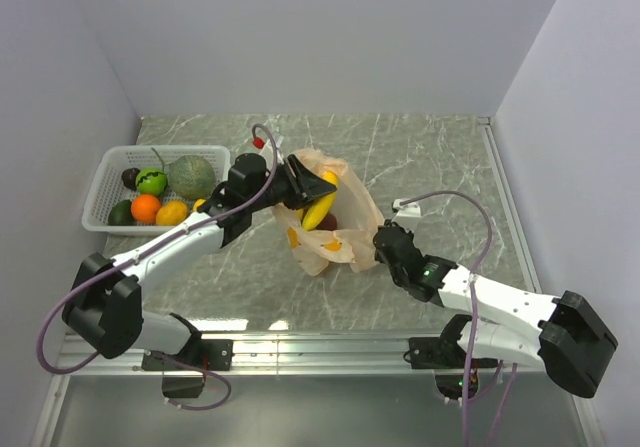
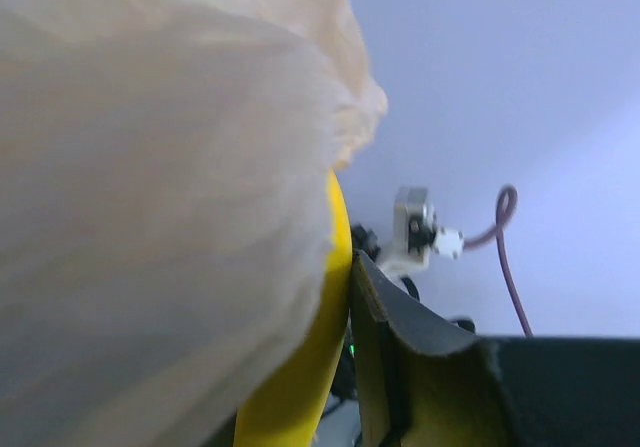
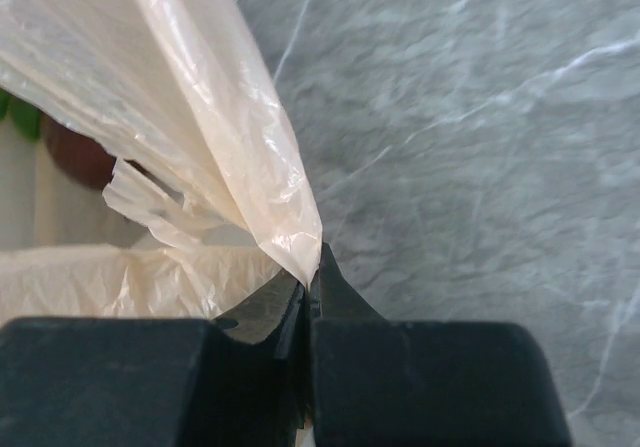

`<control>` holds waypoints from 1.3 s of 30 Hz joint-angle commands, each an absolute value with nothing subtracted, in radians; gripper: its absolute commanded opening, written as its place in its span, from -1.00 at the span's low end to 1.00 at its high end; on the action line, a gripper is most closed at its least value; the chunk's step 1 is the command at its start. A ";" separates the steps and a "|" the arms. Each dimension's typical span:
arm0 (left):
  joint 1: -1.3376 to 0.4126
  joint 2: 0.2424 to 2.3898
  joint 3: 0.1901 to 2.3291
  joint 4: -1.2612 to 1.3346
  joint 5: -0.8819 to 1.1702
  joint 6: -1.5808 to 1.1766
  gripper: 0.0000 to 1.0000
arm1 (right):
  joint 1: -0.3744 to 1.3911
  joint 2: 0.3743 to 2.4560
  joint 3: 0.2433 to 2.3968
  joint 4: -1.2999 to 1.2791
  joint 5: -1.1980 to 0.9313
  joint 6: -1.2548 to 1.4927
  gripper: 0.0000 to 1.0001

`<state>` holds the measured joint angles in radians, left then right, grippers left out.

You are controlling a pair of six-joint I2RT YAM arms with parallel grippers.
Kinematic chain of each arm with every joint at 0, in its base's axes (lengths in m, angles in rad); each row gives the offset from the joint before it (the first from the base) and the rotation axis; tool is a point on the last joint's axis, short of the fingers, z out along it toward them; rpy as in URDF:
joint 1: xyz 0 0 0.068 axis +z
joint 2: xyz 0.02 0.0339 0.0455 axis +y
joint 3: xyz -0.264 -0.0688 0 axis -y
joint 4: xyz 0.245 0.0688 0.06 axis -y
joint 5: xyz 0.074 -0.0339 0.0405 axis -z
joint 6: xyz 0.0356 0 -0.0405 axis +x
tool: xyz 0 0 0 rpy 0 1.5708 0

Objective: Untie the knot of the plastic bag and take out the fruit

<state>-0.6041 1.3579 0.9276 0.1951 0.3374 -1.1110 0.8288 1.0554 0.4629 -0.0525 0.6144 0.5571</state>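
Note:
The pale-orange plastic bag (image 1: 345, 229) lies crumpled mid-table with its mouth open; no knot shows. My left gripper (image 1: 303, 189) reaches into it from the left and is shut on the yellow banana (image 1: 320, 207). In the left wrist view the banana (image 2: 305, 367) presses against my one visible finger (image 2: 400, 337), and bag film (image 2: 150, 217) hides the other. My right gripper (image 1: 384, 239) is shut on the bag's right edge; it pinches a point of film (image 3: 300, 252). A dark purple fruit (image 1: 329, 222) lies inside the bag.
A white basket (image 1: 108, 159) stands at the left with a grey-green melon (image 1: 190, 177), a bright green fruit (image 1: 151, 181), a round orange (image 1: 146, 207), a yellow piece (image 1: 172, 213) and dark fruits. White walls close three sides of the marble table (image 1: 430, 157).

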 commanded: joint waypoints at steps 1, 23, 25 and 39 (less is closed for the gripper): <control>-0.591 1.339 0.944 0.266 0.564 -1.107 -0.70 | 0.804 1.066 0.529 -0.078 0.735 0.566 -1.00; -0.581 1.128 1.032 0.072 1.161 -0.579 -0.68 | 0.528 1.032 0.555 -0.098 0.528 0.561 -1.00; -0.580 1.080 1.055 0.023 1.085 -0.502 -0.68 | 0.528 1.017 0.535 -0.103 0.520 0.563 -1.00; -0.293 1.095 1.109 -0.380 -0.180 -0.580 -0.71 | 0.528 0.845 0.500 -0.147 0.495 0.574 -1.00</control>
<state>-0.3420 1.0573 1.0595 -0.2047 0.3157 -0.5472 0.5320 0.8742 0.4965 -0.1333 0.4900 0.5644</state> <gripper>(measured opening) 0.442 0.009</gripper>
